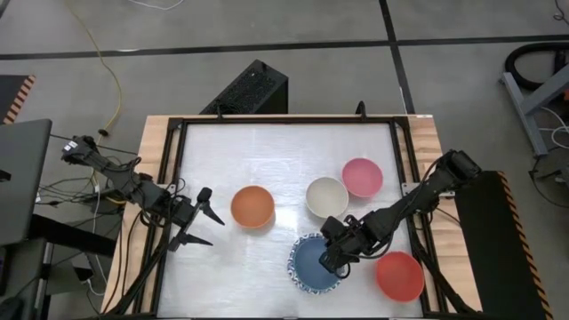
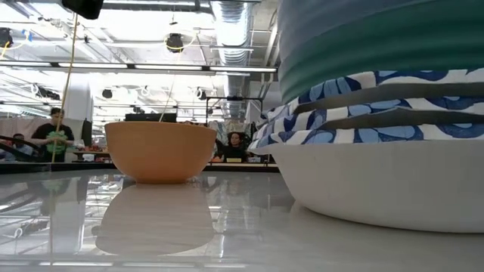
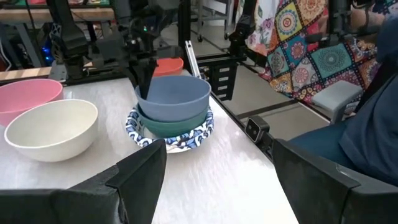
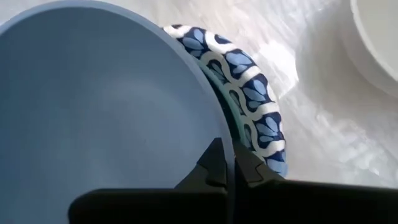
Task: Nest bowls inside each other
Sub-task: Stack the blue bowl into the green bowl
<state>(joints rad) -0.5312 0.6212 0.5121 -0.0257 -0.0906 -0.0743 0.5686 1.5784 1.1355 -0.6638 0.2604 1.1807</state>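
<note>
From above, the right claw is pinched onto the rim of the blue bowl, seated in the patterned-rim stack on the white desk; the left claw waits spread and empty near the orange bowl. The right wrist view confirms the rim pinch, so release comes next, then probably the cream bowl. At desk level, people sit in the workshop beyond.

open tabletop behind orange bowl, patterned-rim stack crowding the right
</note>
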